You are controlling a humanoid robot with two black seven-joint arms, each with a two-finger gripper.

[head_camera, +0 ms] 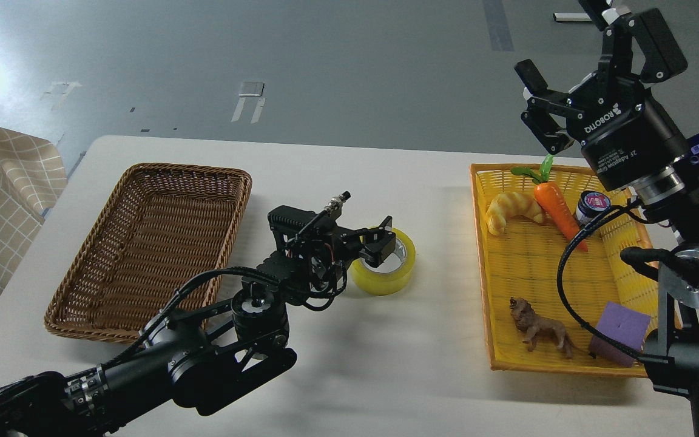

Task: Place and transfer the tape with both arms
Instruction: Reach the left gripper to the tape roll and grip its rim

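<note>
While the wide roll of translucent yellow packing tape (388, 262) lay flat on the white table (349, 376), just right of the brown wicker basket (149, 243), the left gripper (380, 243) was at its near rim (grip not clear). The right gripper (574, 79) hung spread apart, far right of the tape.

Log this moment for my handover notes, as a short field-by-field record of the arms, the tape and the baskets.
tape: on the white table, between the two baskets, lying flat with the core opening up
left gripper: at the tape, fingers at its near-left rim; grip not clear
right gripper: raised above the yellow basket, open, holding nothing
brown wicker basket: left of the tape, nothing visible inside
yellow basket: right, holds croissant toy, carrot toy, small jar, lion figure, purple block
</note>
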